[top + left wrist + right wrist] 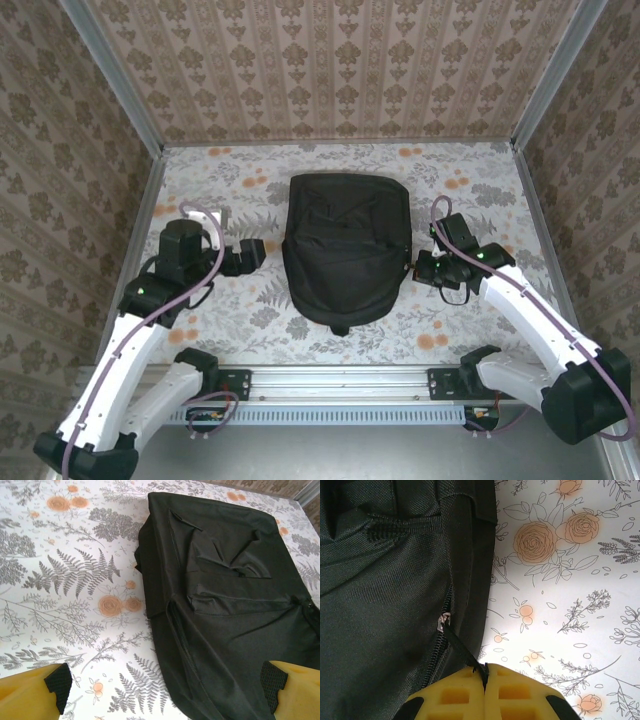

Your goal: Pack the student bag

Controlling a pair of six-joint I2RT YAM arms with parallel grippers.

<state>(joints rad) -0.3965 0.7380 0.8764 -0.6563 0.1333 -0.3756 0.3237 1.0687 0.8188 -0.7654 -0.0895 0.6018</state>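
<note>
student bag (345,250): black, lying flat on floral table (470,330), between the two sets of fingers
left gripper (262,256): just beside the bag's left side, jaws spread wide
right gripper (412,268): pinched together at the bag's right edge

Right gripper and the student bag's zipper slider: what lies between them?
A black pull cord, pinched in the shut right gripper, running to the zipper slider on the student bag; right wrist view.

Floral tabletop (250,170); patterned wallpaper walls (340,70).
</note>
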